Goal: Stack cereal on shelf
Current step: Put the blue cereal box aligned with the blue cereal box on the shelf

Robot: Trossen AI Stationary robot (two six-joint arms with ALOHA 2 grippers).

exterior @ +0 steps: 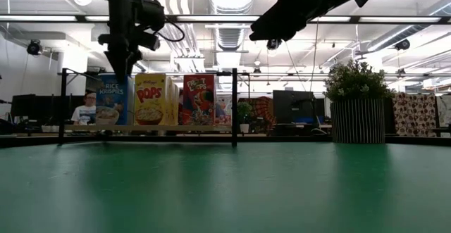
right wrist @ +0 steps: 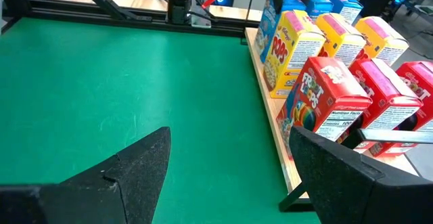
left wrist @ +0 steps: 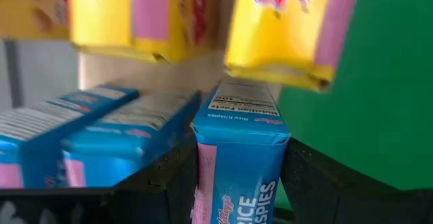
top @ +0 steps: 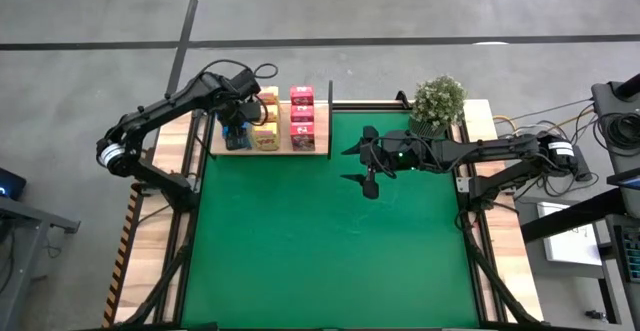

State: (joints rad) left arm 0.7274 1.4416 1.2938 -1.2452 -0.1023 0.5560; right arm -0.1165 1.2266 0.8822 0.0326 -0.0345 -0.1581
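Between my left pincer's fingers I am gripping a blue cereal box, standing on the shelf beside two other blue boxes. My right pincer is hovering wide open over the green surface.

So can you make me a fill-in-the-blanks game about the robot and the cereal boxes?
1. The left gripper has its fingers on either side of a ____ cereal box.
2. The cereal boxes stand on the wooden ____.
3. The right gripper hangs above the green mat with its fingers ____.
4. The yellow boxes sit between the blue boxes and the ____ ones.

Missing words: blue; shelf; open; red
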